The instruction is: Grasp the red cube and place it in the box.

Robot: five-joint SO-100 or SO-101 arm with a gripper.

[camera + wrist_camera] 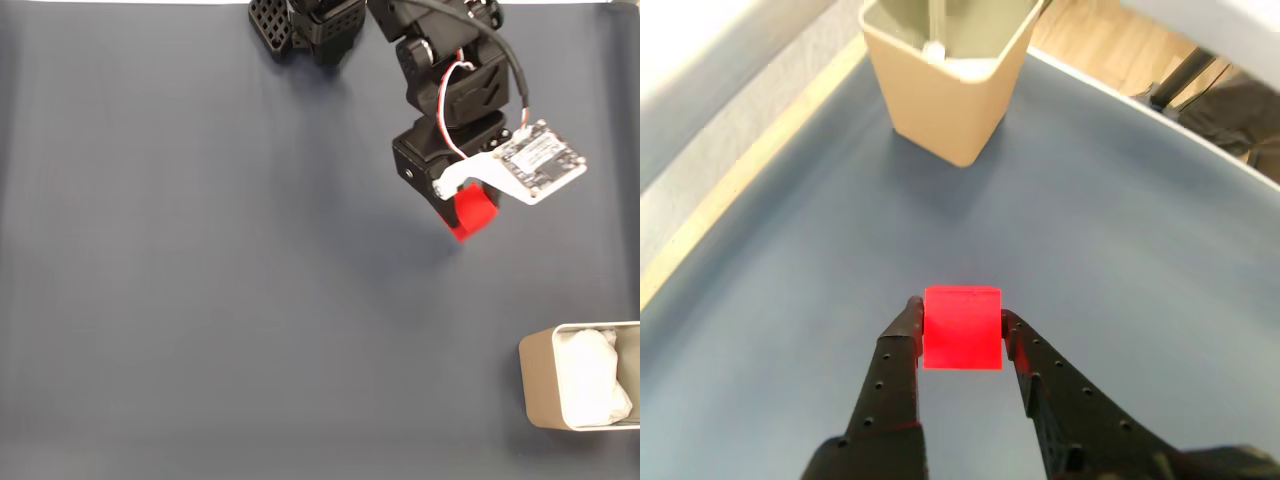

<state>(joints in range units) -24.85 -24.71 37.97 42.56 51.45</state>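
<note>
My black two-finger claw (pixel 961 318) is clenched on the small bright red matte cube (pixel 962 328), one fingertip pressed to each side face. In the fixed view the cube (pixel 472 213) sits under my wrist, well apart from the beige-cream rounded tin box (pixel 533 385) at the lower right edge. Open dark blue-grey worktop (pixel 200 300) lies between them. In the wrist view the box (pixel 945 95) stands ahead near the worktop's pale border.

Your desk (pixel 200 280) is covered edge to edge by a smooth dark blue-grey sheet with faint creases. At the lower right of the fixed view the beige box (pixel 537 385) stands on it, cut by the frame edge, white crumpled paper (pixel 590 378) inside. In the wrist view the box (pixel 940 100) sits at top centre, near the desk's pale edge.
</note>
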